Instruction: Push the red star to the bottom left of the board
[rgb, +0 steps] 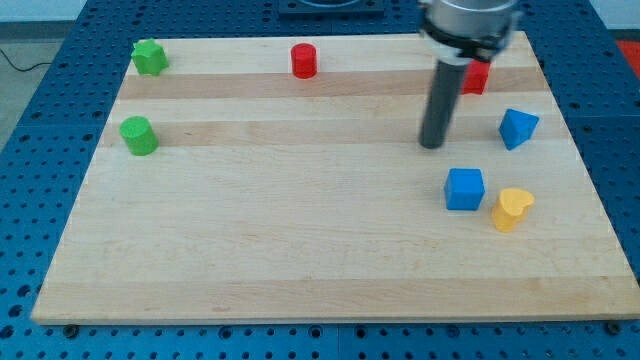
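Observation:
The red star (477, 77) lies near the view's top right of the wooden board (300, 250), partly hidden behind the rod. My tip (432, 144) rests on the board below and slightly left of the red star, a short gap away. A red cylinder (303, 61) stands at the top centre.
A blue triangular block (517, 128) lies right of my tip. A blue cube (464, 189) and a yellow heart (512, 209) lie below it. A green star (150, 57) sits at the top left and a green cylinder (138, 135) below it.

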